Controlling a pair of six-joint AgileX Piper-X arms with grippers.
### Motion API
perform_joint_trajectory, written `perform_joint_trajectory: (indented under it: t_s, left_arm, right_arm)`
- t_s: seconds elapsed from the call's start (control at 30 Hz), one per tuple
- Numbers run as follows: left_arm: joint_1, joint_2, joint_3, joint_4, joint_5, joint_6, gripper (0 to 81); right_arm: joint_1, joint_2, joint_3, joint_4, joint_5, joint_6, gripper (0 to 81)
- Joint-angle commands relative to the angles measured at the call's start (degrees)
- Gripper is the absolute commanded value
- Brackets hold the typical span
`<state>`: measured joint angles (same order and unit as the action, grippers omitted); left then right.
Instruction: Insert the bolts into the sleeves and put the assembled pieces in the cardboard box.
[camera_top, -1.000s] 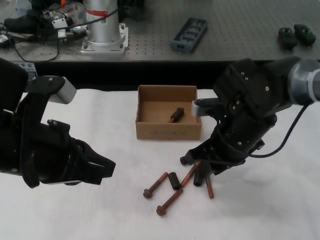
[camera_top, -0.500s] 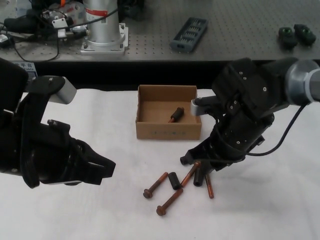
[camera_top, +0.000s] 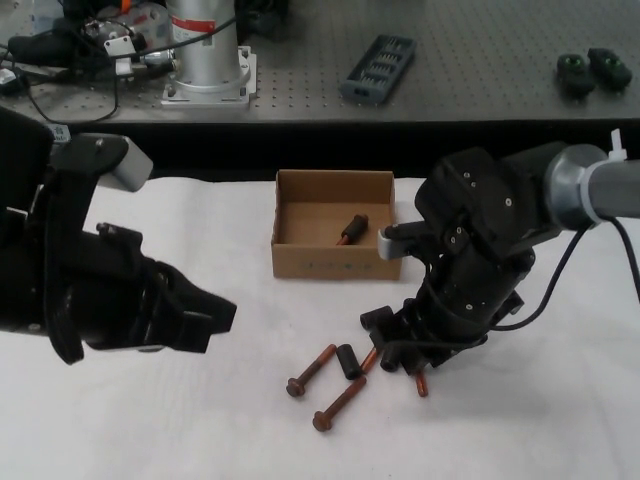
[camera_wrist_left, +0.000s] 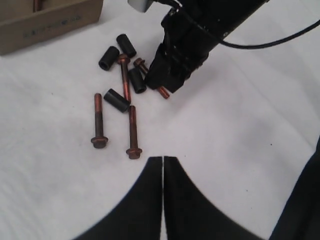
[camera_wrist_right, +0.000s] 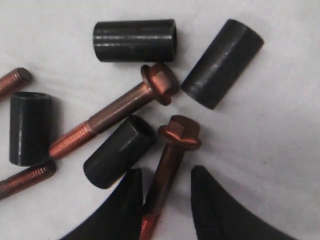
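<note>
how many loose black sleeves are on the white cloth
4 black cylindrical sleeves: two side by side nearest the brown cardboard box, one beside the right end effector, one at a copper-coloured bolt's threaded tip. Others may hide under it.

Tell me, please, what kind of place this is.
Probably a robotics laboratory: a metal table with a grid of holes stands behind, cables lie on it, and a black robot arm hangs over a white cloth.
</note>
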<state>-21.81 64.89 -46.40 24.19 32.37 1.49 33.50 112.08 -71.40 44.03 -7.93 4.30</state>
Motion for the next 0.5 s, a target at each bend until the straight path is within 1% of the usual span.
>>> perform_joint_trajectory:
  t_s: [0.0, 0.37, 0.47]
  left_arm:
    - [-0.2, -0.5, -0.1, -2.5, -0.1, -0.6, 0.7]
    - [-0.2, -0.5, -0.1, -2.4, -0.1, -0.6, 0.7]
    - [-0.2, -0.5, -0.1, -2.4, -0.1, -0.6, 0.7]
  right_arm:
    - [0.0, 0.4, -0.5, -0.6, -0.4, -0.5, 25.9]
    - [0.0, 2.1, -0.8, -1.4, -0.5, -0.3, 25.8]
    - [0.0, 2.1, -1.2, -1.6, -0.5, -0.3, 22.8]
